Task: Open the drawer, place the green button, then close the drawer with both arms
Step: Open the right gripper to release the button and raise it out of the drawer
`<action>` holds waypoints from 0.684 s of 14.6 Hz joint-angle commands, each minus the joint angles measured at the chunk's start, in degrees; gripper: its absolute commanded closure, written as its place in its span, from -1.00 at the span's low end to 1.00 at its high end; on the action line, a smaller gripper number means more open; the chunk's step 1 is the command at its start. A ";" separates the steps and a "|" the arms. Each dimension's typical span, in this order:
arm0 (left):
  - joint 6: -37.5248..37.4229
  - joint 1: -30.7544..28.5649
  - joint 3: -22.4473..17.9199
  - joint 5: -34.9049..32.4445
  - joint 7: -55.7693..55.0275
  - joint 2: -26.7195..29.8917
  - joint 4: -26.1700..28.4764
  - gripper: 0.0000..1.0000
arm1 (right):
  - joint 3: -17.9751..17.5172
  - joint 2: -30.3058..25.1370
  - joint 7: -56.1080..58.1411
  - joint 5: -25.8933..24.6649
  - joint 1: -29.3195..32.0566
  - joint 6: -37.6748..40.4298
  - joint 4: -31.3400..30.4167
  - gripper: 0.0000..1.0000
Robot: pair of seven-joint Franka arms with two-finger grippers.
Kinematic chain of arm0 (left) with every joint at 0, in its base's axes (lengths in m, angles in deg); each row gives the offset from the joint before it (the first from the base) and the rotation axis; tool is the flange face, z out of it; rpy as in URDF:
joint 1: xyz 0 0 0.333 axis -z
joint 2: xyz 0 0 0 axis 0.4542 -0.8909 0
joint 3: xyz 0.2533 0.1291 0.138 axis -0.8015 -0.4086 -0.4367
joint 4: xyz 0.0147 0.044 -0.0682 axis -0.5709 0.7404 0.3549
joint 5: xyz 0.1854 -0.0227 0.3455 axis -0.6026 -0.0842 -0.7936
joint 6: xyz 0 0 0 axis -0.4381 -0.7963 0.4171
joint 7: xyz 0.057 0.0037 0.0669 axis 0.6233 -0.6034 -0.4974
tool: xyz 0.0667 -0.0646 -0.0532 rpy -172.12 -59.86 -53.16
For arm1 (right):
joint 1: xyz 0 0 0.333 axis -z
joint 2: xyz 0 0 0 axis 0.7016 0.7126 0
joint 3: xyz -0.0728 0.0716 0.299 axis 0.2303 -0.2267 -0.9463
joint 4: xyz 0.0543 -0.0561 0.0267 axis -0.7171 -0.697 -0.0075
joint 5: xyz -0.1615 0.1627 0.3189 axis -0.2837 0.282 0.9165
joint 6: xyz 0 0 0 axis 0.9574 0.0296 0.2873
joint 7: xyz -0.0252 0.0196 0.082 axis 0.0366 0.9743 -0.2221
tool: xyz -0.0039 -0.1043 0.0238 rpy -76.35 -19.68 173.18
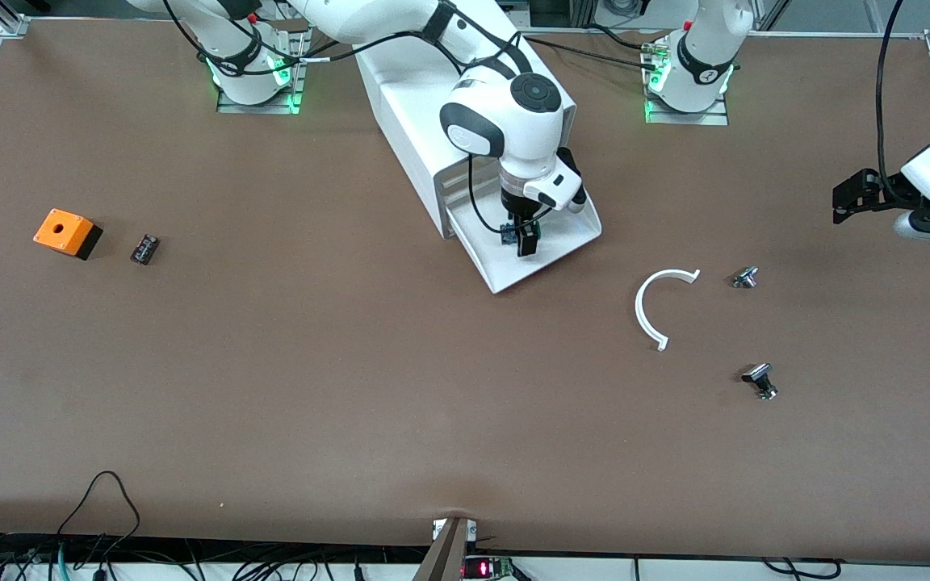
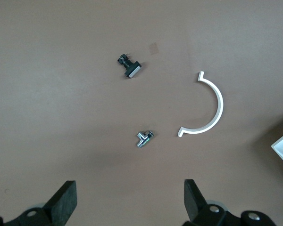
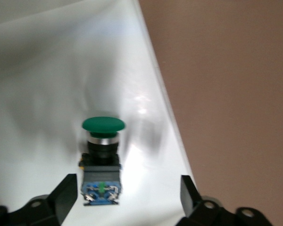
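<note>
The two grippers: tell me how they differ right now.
The right gripper is low over the open drawer, its fingers either side of the green button lying in it; the left gripper hangs over bare table at the left arm's end, with nothing between its fingers. The right gripper points straight down; the left gripper does too. Both are black, two-fingered, open and holding nothing.

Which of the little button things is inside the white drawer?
The green-capped button, lying in the open drawer under the right gripper. The two small metal parts lie out on the brown table.
</note>
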 commanded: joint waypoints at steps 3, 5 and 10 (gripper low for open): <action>-0.95 0.50 0.06 -1.09 0.93 -4.95 -0.36 -1.00 | -0.10 -5.54 -1.82 7.60 5.18 1.15 0.62 -1.00; -1.30 0.41 0.06 1.18 0.06 -5.48 -0.45 -1.00 | -0.10 -7.92 -1.74 10.52 9.13 1.15 0.53 -1.00; -1.22 0.58 2.76 10.06 -16.35 -8.55 0.08 -1.00 | -0.10 -9.60 -2.17 17.38 15.30 1.06 0.27 -1.00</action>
